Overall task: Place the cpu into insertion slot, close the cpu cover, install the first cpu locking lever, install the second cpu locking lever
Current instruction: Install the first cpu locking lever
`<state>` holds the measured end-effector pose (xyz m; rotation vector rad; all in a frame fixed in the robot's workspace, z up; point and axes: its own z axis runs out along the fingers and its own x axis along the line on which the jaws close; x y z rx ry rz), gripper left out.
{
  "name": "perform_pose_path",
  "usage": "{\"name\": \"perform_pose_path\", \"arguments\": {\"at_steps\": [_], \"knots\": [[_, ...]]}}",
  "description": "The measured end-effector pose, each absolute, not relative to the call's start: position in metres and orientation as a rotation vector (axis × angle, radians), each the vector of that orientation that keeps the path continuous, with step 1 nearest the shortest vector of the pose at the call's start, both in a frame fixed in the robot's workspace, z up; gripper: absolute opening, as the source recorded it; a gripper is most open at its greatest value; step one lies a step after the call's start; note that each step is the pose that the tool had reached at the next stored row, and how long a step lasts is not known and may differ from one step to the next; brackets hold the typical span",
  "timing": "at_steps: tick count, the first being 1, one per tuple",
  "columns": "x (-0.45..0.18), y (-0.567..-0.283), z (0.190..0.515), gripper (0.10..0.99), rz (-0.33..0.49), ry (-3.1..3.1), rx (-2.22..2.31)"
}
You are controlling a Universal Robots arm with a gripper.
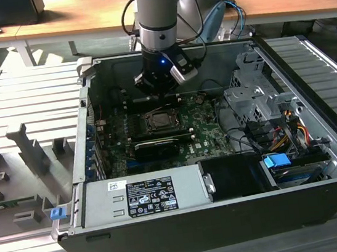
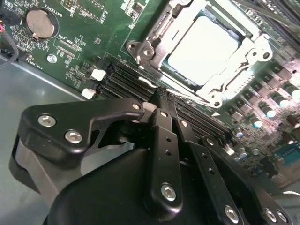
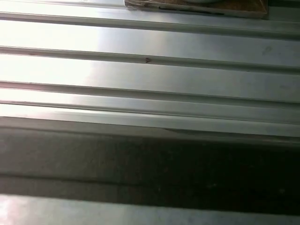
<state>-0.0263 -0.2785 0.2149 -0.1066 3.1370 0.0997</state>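
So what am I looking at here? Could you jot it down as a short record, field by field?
setting: open computer case with a green motherboard inside
cpu: lying in the insertion slot, pale face up
cpu cover: down, framing the cpu
end effector: above the board, beside the slot, holding nothing, fingers together
round coin battery: on the board

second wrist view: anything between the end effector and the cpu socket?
Yes. In the second wrist view, long black memory slots on the green board run between the end effector and the cpu cover over the cpu.
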Motion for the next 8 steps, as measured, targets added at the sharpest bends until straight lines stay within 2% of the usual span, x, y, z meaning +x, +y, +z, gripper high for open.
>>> {"name": "perform_pose_path", "arguments": {"at_steps": [8], "knots": [[-0.0209, -0.2827, 0.2124, 0.106, 0.102, 3.137, -0.107]]}}
